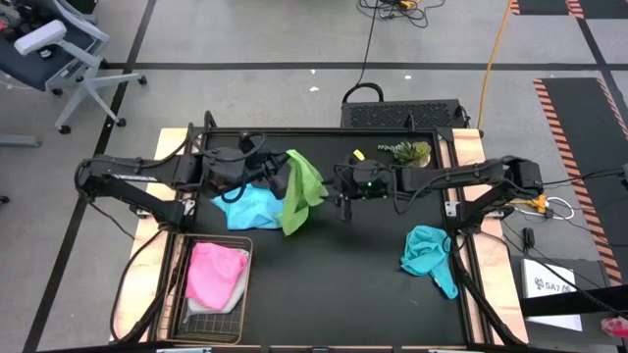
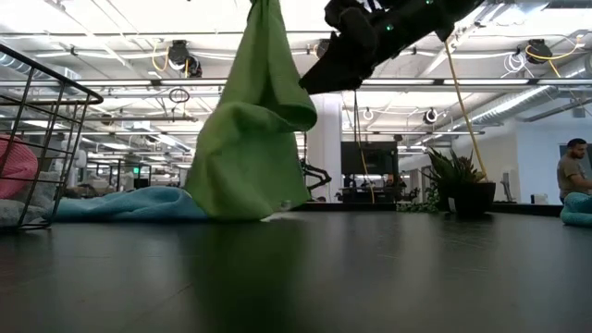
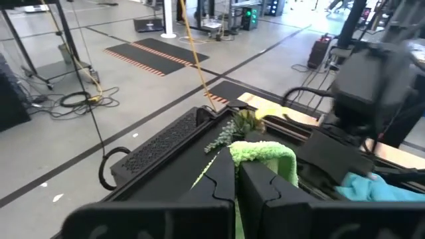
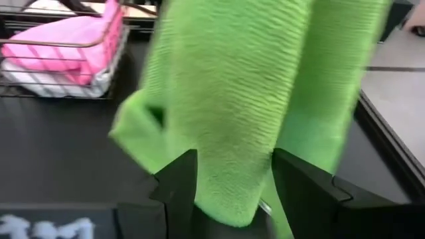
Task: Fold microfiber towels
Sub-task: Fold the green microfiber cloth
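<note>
My left claw (image 3: 236, 174) is squeezed shut on the top edge of the green towel (image 1: 300, 191), near the middle of the high view. The towel hangs down long and floppy, and its bottom end touches the black worktop (image 1: 343, 284). My right claw (image 4: 232, 174) is partly open with the towel between its fingers, but it is not gripping it yet.

What could go wrong? If my right claw shuts on the wrong spot, I think it grabs a bunch of cloth and not an edge. Then the fold comes out crooked. The towel is soft and fuzzy, so it could also slip out or twist.

The blue towel (image 1: 245, 208) lies crumpled just beside the green one, in the middle left. The dragging end could catch it and pull it along.

The teal towel (image 1: 430, 253) sits in a heap at the lower right. The pink towel (image 1: 216, 273) lies folded in the wire basket (image 1: 242, 319) at the lower left.
</note>
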